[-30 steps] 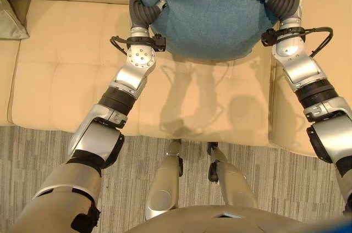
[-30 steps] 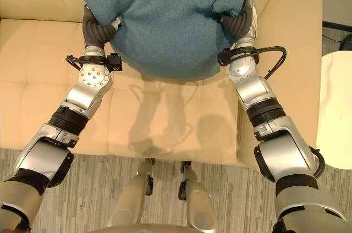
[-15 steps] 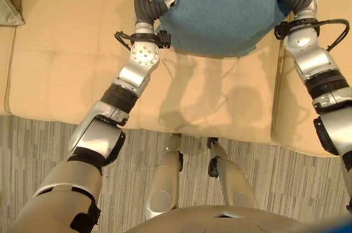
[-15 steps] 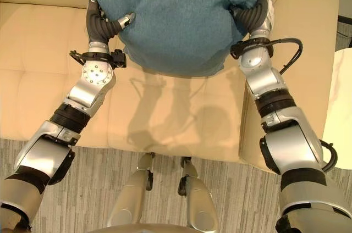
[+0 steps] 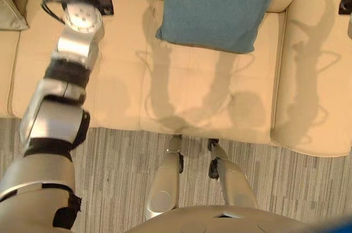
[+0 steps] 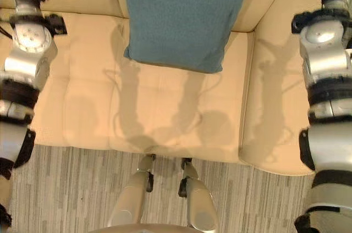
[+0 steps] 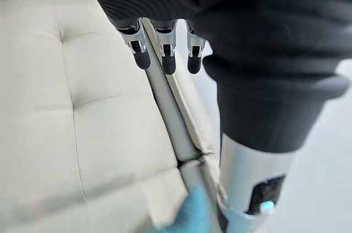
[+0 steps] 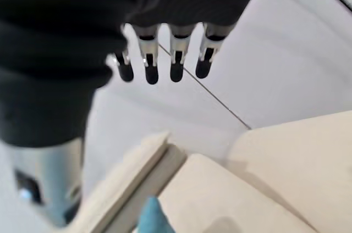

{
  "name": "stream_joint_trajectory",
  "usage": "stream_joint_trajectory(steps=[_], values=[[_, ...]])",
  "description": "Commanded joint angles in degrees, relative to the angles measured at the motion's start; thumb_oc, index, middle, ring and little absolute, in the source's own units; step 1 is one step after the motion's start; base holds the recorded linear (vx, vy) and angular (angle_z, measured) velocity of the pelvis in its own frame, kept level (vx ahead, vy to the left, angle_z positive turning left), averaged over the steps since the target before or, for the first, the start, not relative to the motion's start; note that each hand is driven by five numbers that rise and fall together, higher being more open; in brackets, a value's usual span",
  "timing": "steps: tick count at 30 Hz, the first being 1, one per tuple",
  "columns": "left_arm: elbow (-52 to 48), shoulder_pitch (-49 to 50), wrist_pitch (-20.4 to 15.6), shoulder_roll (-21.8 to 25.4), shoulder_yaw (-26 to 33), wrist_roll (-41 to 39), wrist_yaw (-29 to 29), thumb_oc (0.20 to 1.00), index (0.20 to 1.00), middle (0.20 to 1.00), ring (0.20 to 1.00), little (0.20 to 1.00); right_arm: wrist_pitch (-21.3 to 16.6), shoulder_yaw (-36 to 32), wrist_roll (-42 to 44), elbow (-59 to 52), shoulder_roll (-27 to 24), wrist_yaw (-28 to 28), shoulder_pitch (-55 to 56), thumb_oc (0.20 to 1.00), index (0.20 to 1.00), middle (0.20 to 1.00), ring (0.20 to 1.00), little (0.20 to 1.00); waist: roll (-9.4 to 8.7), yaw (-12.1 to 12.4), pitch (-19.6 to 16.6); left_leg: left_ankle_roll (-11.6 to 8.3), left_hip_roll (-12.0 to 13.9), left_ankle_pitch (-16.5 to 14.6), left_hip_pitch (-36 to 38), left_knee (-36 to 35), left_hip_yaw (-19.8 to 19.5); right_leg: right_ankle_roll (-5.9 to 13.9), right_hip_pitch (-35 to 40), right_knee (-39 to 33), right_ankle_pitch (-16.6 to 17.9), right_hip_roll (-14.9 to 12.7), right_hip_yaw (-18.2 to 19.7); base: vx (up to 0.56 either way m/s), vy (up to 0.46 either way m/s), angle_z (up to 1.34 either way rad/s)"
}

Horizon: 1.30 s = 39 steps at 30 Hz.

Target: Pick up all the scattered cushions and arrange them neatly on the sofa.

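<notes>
— Fingers? In the left wrist view the left hand's fingers (image 7: 165,57) hang straight and hold nothing, above the cream sofa (image 7: 82,123).

— And the right wrist view?

— Right hand (image 8: 165,62): straight too, empty.

— The cushion?

— Right eye view: the teal cushion (image 6: 184,16) leans on the far backrest, between the two arms, touching neither hand. A grey cushion (image 5: 10,10) lies far left.

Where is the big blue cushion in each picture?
Left eye view: the blue cushion leans on the sofa back, top middle.
Right eye view: top middle, slightly further left.
Left wrist view: one blue corner at the bottom edge, past the left robot hand.
Right wrist view: a blue tip at the bottom edge.
Shared landmark: the cream sofa.
</notes>
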Motion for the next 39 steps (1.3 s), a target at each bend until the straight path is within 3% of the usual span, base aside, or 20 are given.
stream_joint_trajectory(steps=[1,4,5,9,12,15,18,21,24,25,27,28,33,36,39], values=[[-5.58,11.76,-3.57,-3.49,6.33,5.97,-0.34,1.000,1.000,1.000,1.000,1.000,-3.00,-4.97,-6.90,-4.78,4.55,0.06,13.32,1.000,1.000,1.000,1.000,1.000,-3.54,-0.29,-8.29,-4.62,3.33,-6.88,4.49,0.07,4.11,6.00,0.93,-0.01,-1.14,-4.61,1.16,0.08,-0.002,-0.05],[-14.53,30.63,-2.81,-9.28,14.06,8.75,-3.38,1.000,1.000,1.000,1.000,1.000,-3.42,-11.38,-13.75,-13.71,11.16,3.73,30.33,1.000,1.000,1.000,1.000,1.000,-3.72,-0.44,-9.04,-4.08,3.66,-8.02,8.63,0.07,4.84,5.72,5.11,-0.01,-2.26,-4.74,1.23,0.10,-0.008,-0.18],[-14.96,39.71,-0.86,-11.49,16.10,11.96,-6.15,1.000,1.000,1.000,1.000,1.000,-3.38,-14.03,-14.11,-13.63,16.76,7.07,39.31,1.000,1.000,1.000,1.000,1.000,-3.54,-0.80,-9.26,-3.55,3.73,-8.83,11.81,0.07,5.21,5.43,8.16,-0.01,-2.95,-4.61,1.26,0.08,-0.004,-0.12],[-11.35,49.16,0.98,-13.69,16.84,14.58,-11.16,1.000,1.000,1.000,1.000,1.000,-3.01,-14.78,-14.34,-8.94,21.50,10.14,46.24,1.000,1.000,1.000,1.000,1.000,-2.63,-1.00,-9.34,-2.88,3.91,-9.59,15.96,0.07,5.90,5.17,12.48,-0.01,-3.44,-4.25,1.05,0.01,0.005,-0.13],[-1.32,54.69,3.18,-14.67,14.50,18.67,-15.37,1.000,1.000,1.000,1.000,1.000,-2.56,-11.66,-17.02,0.57,23.20,12.96,48.83,1.000,1.000,1.000,1.000,1.000,-1.72,-1.14,-9.54,-1.94,4.40,-10.17,20.49,0.07,6.63,4.77,16.42,1.18,-5.00,-3.55,1.80,-0.05,-0.003,-0.16],[4.43,55.88,4.21,-15.64,13.36,21.20,-16.34,1.000,1.000,1.000,1.000,1.000,-2.47,-10.11,-18.41,4.65,23.99,13.98,49.94,1.000,1.000,1.000,1.000,1.000,-1.47,-1.15,-9.56,-1.67,4.60,-10.31,22.17,0.07,6.73,4.43,17.60,2.56,-6.10,-3.11,2.17,-0.06,-0.033,-0.09],[19.98,55.34,5.30,-18.99,11.56,22.89,-15.40,1.000,1.000,1.000,1.000,1.000,-2.68,-7.40,-20.03,11.97,25.62,14.56,51.20,1.000,1.000,1.000,1.000,1.000,-1.46,-1.50,-8.66,-2.26,5.85,-8.97,23.77,0.19,6.64,2.93,20.29,3.13,-8.30,-1.49,2.86,-0.12,-0.117,0.02],[31.30,53.83,6.17,-21.61,10.82,23.58,-15.12,1.000,1.000,1.000,1.000,1.000,-2.50,-5.11,-21.14,18.93,26.60,14.22,50.94,1.000,1.000,1.000,1.000,1.000,-1.89,-1.47,-8.82,-2.36,6.43,-8.96,22.91,2.60,5.98,2.06,21.74,0.97,-8.40,-0.53,3.06,-0.17,-0.108,0.11],[39.14,51.78,6.74,-23.61,10.40,24.10,-14.86,1.000,1.000,1.000,1.000,1.000,-1.89,-3.49,-21.65,26.50,27.76,13.98,49.58,1.000,1.000,1.000,1.000,1.000,-3.28,-1.44,-7.23,-1.93,4.62,-13.47,19.74,12.34,5.34,1.44,21.01,1.30,-7.46,-1.77,3.30,-0.25,-0.023,0.09],[41.24,51.00,6.65,-24.34,9.94,25.34,-15.10,1.000,1.000,1.000,1.000,1.000,-1.53,-2.56,-22.32,29.77,28.63,14.37,49.16,1.000,1.000,1.000,1.000,1.000,-4.13,-1.55,-7.15,-0.61,1.72,-18.54,20.29,17.77,4.50,1.32,20.05,2.17,-6.60,-2.89,3.38,-0.21,0.045,0.06],[41.52,50.88,6.68,-24.71,9.69,25.59,-15.28,1.000,1.000,1.000,1.000,1.000,-1.52,-2.60,-22.35,30.36,28.83,14.39,49.16,1.000,1.000,1.000,1.000,1.000,-4.15,-1.73,-7.38,-0.32,1.10,-19.75,21.15,18.13,4.20,1.36,19.71,2.38,-6.27,-2.95,3.48,-0.14,0.123,0.12],[41.14,50.71,6.55,-25.62,9.07,25.34,-15.43,1.000,1.000,1.000,1.000,1.000,-1.01,-2.72,-22.15,32.28,29.34,14.99,49.20,1.000,1.000,1.000,1.000,1.000,-3.20,-2.55,-8.17,0.31,-0.54,-21.64,24.92,15.38,3.27,1.62,17.88,3.41,-5.40,-2.54,3.93,-0.10,0.166,0.19],[40.72,49.75,6.78,-25.82,7.26,26.08,-15.54,1.000,1.000,1.000,1.000,1.000,0.37,-1.99,-22.79,34.42,30.11,15.30,48.22,1.000,1.000,1.000,1.000,1.000,-2.58,-3.16,-8.51,1.26,-1.41,-20.92,26.84,10.08,3.22,2.82,14.90,4.84,-3.13,-3.57,4.05,-0.10,0.145,0.08],[40.41,48.62,6.48,-26.07,6.80,25.46,-15.34,1.000,1.000,1.000,1.000,1.000,1.19,-0.97,-23.67,34.88,30.84,15.12,46.76,1.000,1.000,1.000,1.000,1.000,-2.68,-2.36,-7.35,2.68,-3.32,-19.36,27.14,5.93,2.43,4.74,11.51,6.13,-0.65,-4.95,4.04,-0.24,0.188,-0.30],[40.70,47.93,6.38,-25.49,6.12,25.26,-15.32,1.000,1.000,1.000,1.000,1.000,1.88,0.34,-24.41,34.66,31.14,15.06,45.14,1.000,1.000,1.000,1.000,1.000,-1.75,-2.06,-5.46,4.09,-3.03,-16.37,26.57,3.26,2.51,5.98,7.35,12.83,-0.88,-5.53,5.08,-0.24,0.125,-0.66]])
